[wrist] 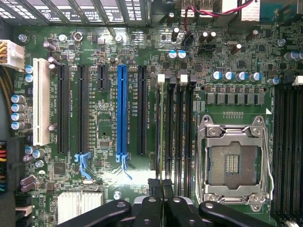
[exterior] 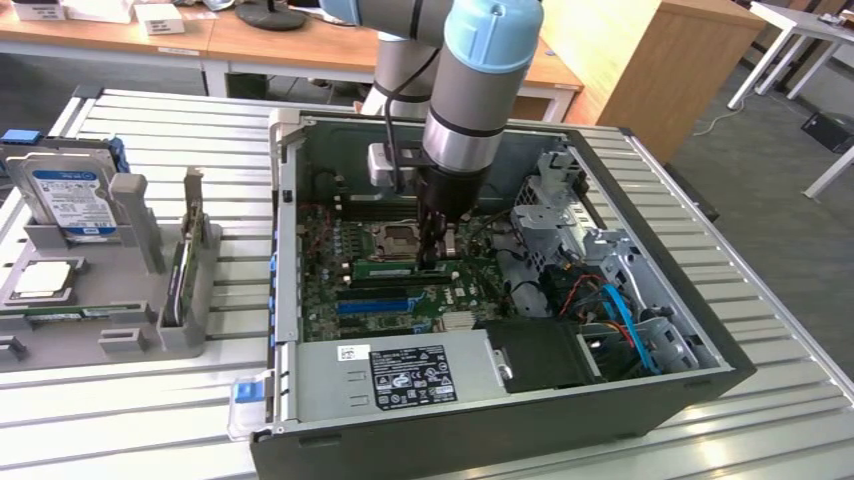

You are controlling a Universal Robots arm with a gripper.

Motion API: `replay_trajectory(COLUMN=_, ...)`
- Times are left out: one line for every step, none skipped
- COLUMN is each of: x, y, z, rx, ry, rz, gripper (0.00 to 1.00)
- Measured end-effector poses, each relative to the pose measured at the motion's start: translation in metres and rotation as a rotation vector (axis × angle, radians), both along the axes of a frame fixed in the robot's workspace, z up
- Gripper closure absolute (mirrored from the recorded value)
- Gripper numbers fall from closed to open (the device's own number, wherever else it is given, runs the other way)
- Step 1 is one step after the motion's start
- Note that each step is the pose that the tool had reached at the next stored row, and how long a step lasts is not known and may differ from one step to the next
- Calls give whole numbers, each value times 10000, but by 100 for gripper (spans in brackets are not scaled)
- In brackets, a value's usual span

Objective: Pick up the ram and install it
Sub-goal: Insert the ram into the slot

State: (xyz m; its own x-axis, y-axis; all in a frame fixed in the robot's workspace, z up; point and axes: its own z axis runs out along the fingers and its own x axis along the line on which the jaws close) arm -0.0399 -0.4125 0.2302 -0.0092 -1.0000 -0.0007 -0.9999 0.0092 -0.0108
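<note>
The ram [exterior: 387, 268] is a narrow green stick standing on edge in a memory slot of the motherboard inside the open computer case [exterior: 287, 230]. In the wrist view I see the ram [wrist: 160, 127] from above as a thin green line running into my fingertips. My gripper [exterior: 430, 258] reaches straight down at the end of the stick nearest the exterior view's right. The gripper [wrist: 163, 185] is shut, with its black fingertips [wrist: 154, 187] pressed together over the stick's top edge.
Black empty memory slots [wrist: 182, 127] lie beside the ram, then the open CPU socket [wrist: 232, 163]. A long blue slot connector [wrist: 121, 113] is on the other side. A power supply [exterior: 400, 375] and drive cage [exterior: 561, 215] crowd the case. A grey fixture with a hard drive [exterior: 74, 200] stands outside.
</note>
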Motion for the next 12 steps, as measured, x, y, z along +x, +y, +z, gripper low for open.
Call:
replay_trajectory(x=0, y=0, z=0, rx=-1, ry=0, rz=0, gripper=88)
replay_trajectory(x=0, y=0, z=0, rx=0, ry=0, rz=-3, gripper=88)
replay_trajectory(x=0, y=0, z=0, rx=0, ry=0, rz=-9, gripper=88)
replay_trajectory(x=0, y=0, z=0, rx=0, ry=0, rz=-17, gripper=88)
replay_trajectory(x=0, y=0, z=0, rx=0, ry=0, rz=-25, gripper=88)
replay_trajectory(x=0, y=0, z=0, rx=0, ry=0, rz=-31, gripper=88)
replay_trajectory(x=0, y=0, z=0, rx=1, ry=0, rz=-36, gripper=88)
replay_trajectory(x=0, y=0, z=0, rx=0, ry=0, rz=-39, gripper=88)
replay_trajectory(x=0, y=0, z=0, rx=0, ry=0, rz=-42, gripper=88)
replay_trajectory(x=1, y=1, z=-1, rx=1, ry=0, rz=-44, gripper=88)
replay_trajectory(x=1, y=2, z=-2, rx=2, ry=0, rz=-48, gripper=88)
replay_trajectory(x=1, y=2, z=-2, rx=2, ry=-1, rz=-51, gripper=88)
